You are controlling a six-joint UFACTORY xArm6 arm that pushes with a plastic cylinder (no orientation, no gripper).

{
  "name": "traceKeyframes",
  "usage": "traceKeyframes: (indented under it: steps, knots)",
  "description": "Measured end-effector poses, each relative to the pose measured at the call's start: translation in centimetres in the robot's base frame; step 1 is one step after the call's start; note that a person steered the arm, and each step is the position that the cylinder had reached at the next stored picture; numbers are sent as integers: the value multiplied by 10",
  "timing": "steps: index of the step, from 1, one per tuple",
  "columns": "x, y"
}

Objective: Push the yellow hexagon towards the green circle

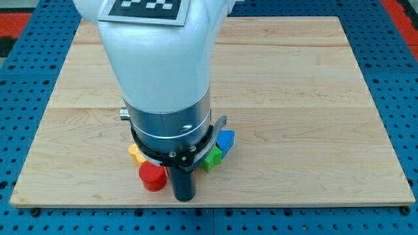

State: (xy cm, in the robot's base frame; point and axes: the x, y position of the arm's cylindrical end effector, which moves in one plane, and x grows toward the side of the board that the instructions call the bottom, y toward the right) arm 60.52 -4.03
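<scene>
My tip (184,198) rests near the board's bottom edge, just right of a red round block (152,176) and below-left of a green block (212,158). A sliver of a yellow block (136,154), shape unclear, shows at the arm's left, above-left of the red block. The green block's shape is mostly hidden by the arm. A blue block (225,140) sits just above-right of the green one. The arm's white body (160,72) covers the middle of the cluster, so other blocks may be hidden.
The blocks lie on a wooden board (307,98) set on a blue pegboard table (405,78). The board's bottom edge (261,205) runs just below my tip.
</scene>
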Motion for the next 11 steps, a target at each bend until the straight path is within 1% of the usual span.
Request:
traceKeyframes:
  steps: [1, 2, 3, 5, 7, 8, 9, 10, 11]
  knots:
    - [13, -9]
    - [14, -49]
    - [9, -68]
    - [-1, -67]
    - [-13, -47]
    - [-13, -58]
    - [-13, -113]
    - [-33, -132]
    - [-63, -116]
